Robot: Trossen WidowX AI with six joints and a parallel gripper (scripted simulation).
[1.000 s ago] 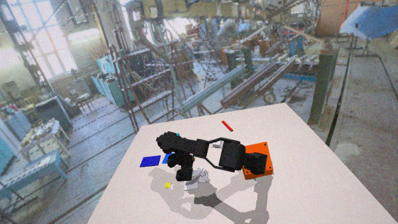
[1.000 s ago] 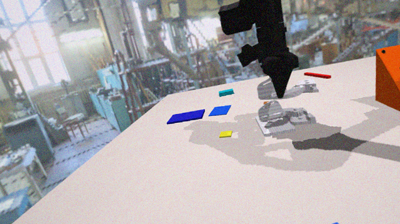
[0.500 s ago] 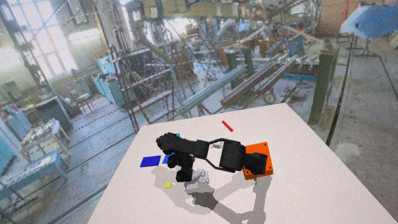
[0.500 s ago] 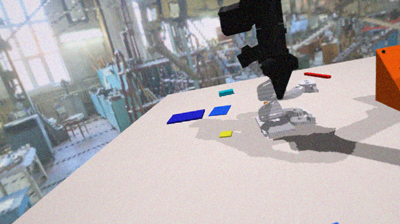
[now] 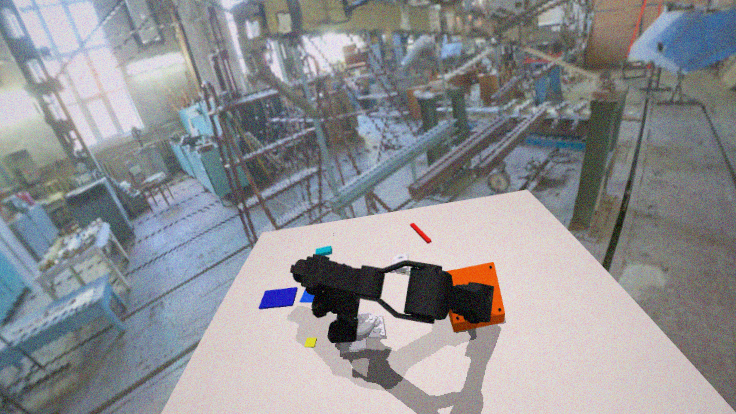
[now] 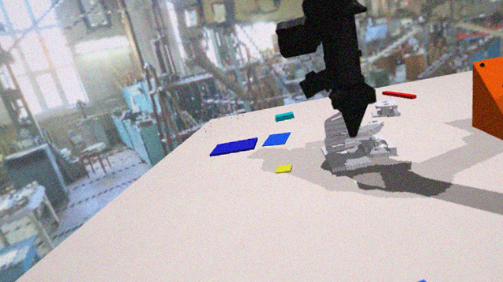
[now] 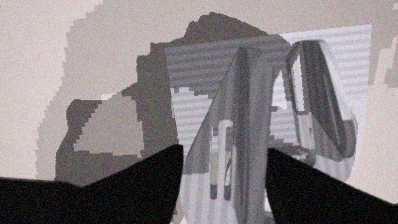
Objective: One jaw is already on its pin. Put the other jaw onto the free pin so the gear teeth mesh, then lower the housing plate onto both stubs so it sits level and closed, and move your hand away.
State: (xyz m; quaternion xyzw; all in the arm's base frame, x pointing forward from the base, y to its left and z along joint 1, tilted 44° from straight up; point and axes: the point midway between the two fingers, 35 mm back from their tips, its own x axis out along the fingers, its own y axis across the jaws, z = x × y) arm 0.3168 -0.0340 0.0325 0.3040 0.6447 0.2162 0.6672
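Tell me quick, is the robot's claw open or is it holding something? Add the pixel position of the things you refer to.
Claw (image 5: 341, 332) (image 6: 352, 134) (image 7: 222, 156): closed on a loose gray jaw (image 7: 257, 115).

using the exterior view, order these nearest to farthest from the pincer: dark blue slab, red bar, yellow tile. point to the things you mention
1. Red bar (image 5: 420, 232) (image 6: 399, 95), beyond it, to the image's right
2. Yellow tile (image 5: 310, 342) (image 6: 284, 168), lower left
3. Dark blue slab (image 5: 278, 298) (image 6: 234, 146), farthest left
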